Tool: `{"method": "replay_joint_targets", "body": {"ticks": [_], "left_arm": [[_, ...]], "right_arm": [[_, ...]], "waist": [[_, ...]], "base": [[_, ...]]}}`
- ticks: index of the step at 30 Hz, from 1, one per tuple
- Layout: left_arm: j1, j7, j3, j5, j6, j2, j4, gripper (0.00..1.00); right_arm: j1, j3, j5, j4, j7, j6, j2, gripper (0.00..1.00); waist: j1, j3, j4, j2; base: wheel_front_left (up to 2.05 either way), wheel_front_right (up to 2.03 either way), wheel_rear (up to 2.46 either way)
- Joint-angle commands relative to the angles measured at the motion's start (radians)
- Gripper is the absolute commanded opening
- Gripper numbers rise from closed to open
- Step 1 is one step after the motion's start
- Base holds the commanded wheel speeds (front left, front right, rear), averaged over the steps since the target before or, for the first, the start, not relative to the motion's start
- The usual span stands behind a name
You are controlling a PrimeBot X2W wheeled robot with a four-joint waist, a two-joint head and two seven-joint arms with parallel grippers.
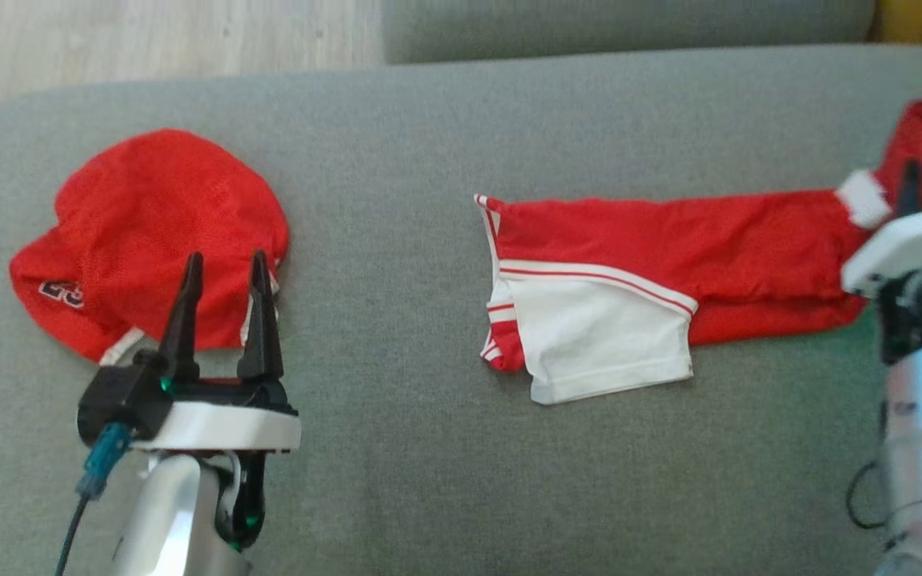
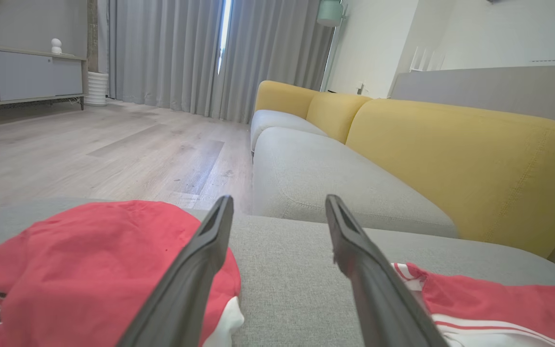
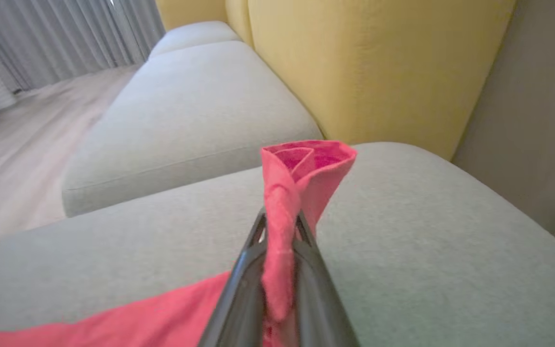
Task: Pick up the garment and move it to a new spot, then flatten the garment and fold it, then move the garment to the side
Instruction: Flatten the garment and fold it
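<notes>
The red-and-white garment (image 1: 669, 232) is lying stretched out flat across the right half of the grey cushion (image 1: 397, 448). It's a long strip of red fabric with a white panel and white-and-red striping at the end nearest the cushion's middle. The other end, out by the cushion's right edge, has a white band and then a red tip. That tip is pinched in the right gripper (image 1: 913, 184), whose fingers are clamped together on it. In the right wrist view the cloth is bunched between the two dark fingers (image 3: 258, 241) and a rolled bit of it pokes out past their tips.

Over on the cushion's left half there's a red mesh jersey (image 1: 157, 224) in a rumpled heap, with dark numerals showing on its left side and a bit of white trim at the near edge. It sits well apart from the garment, with bare grey between them.

The left gripper (image 1: 226, 264) is at the cushion's near left. Its fingers are spread wide apart with nothing between them, and the tips are over the jersey's near edge. I can't tell if they touch the fabric.

Beyond the cushion's far edge sits another grey seat (image 2: 330, 178) with a yellow backrest (image 2: 475, 164), and wood floor (image 2: 89, 149) runs off past the cushion's far-left corner toward grey curtains (image 2: 171, 53).
</notes>
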Motion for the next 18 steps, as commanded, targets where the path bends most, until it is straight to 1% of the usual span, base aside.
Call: {"method": "replay_joint_targets", "body": {"ticks": [1, 5, 8, 13, 16, 18], "left_arm": [[-0.016, -0.005, 0.035, -0.009, 0.002, 0.008, -0.030, 1.00], [0.003, -0.005, 0.035, -0.013, 0.007, 0.008, -0.034, 1.00], [0.013, -0.005, 0.036, -0.015, 0.010, 0.008, -0.036, 1.00], [0.022, -0.005, 0.028, -0.018, 0.011, 0.008, -0.032, 1.00], [0.024, -0.005, 0.025, -0.016, 0.012, 0.008, -0.030, 1.00], [0.025, -0.005, 0.022, -0.016, 0.012, 0.008, -0.028, 1.00]], "right_arm": [[-0.033, 0.034, 0.011, -0.042, -0.010, -0.001, 0.005, 0.00], [-0.004, 0.156, 0.081, -0.088, 0.004, -0.001, 0.042, 0.00], [0.025, 0.255, 0.148, -0.126, 0.018, -0.001, 0.052, 0.00], [0.087, 0.490, 0.362, -0.171, 0.027, -0.001, 0.054, 0.00], [0.130, 0.599, 0.438, -0.183, 0.019, -0.001, 0.054, 0.00], [0.156, 0.654, 0.469, -0.180, 0.010, -0.001, 0.054, 0.00]], "waist": [[0.0002, -0.029, 0.008, 0.0000], [0.0002, -0.063, 0.027, 0.0000], [0.0002, -0.077, 0.044, 0.0000], [0.0002, -0.086, 0.079, 0.0000], [0.0002, -0.087, 0.098, 0.0000], [0.0002, -0.086, 0.111, 0.0000]], "base": [[0.00, 0.00, 0.00], [0.00, 0.00, 0.00], [0.00, 0.00, 0.00], [0.00, 0.00, 0.00], [0.00, 0.00, 0.00], [0.00, 0.00, 0.00]]}}
